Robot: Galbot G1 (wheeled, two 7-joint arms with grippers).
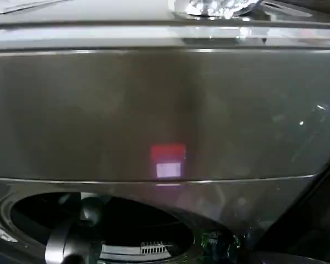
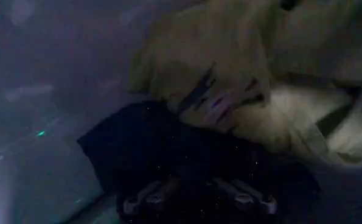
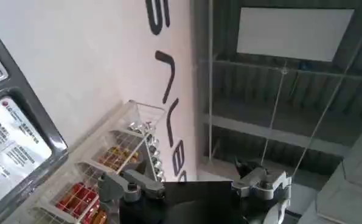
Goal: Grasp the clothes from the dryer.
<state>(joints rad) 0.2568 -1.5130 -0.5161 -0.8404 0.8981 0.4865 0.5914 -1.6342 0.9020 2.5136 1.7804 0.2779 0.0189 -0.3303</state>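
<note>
The dryer [image 1: 99,110] shows its bronze-grey front, a red-lit display [image 1: 168,159] and the dark round porthole [image 1: 126,225] below. My left arm [image 1: 71,234] reaches in through the porthole. Inside the drum lie the clothes: a lime yellow-green piece [image 2: 229,67] and, nearer my wrist, a dark navy piece [image 2: 162,146]. My left gripper [image 2: 196,192] is open, its fingers [image 2: 150,195] spread just over the navy piece. My right gripper [image 3: 193,182] is open and holds nothing, raised outside the dryer and pointing at a wall.
The drum wall [image 2: 41,140] curves close beside the clothes. The right wrist view has a clear rack of small bottles [image 3: 107,164], a labelled machine panel [image 3: 10,146], a white wall with black lettering [image 3: 168,79] and shelving [image 3: 278,122].
</note>
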